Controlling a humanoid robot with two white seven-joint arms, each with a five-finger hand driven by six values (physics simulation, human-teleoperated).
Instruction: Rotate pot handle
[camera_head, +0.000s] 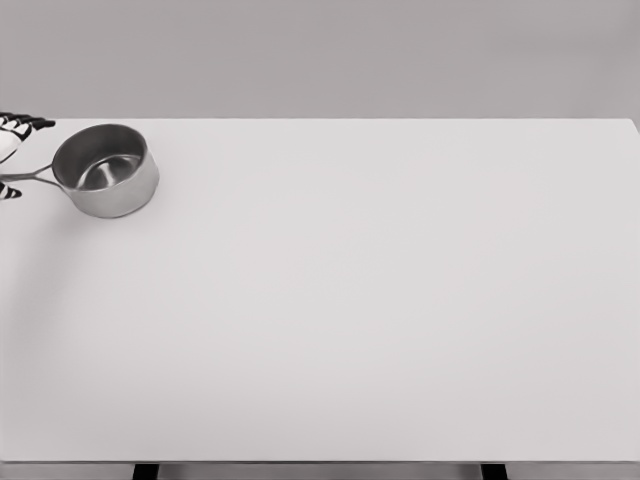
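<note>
A small steel pot (105, 170) stands at the far left of the white table (350, 300). Its thin handle (28, 177) points left, toward the picture's edge. My left hand (30, 157) reaches in from the left edge, mostly cut off. Dark-tipped fingers (25, 124) stretch out above the handle, and the thumb (9, 191) lies just below it. The fingers look spread and apart from the handle, closing on nothing. The right arm is out of sight.
The table's far edge runs just behind the pot, and a plain grey wall stands beyond it. Dark table legs (145, 471) show under the front edge.
</note>
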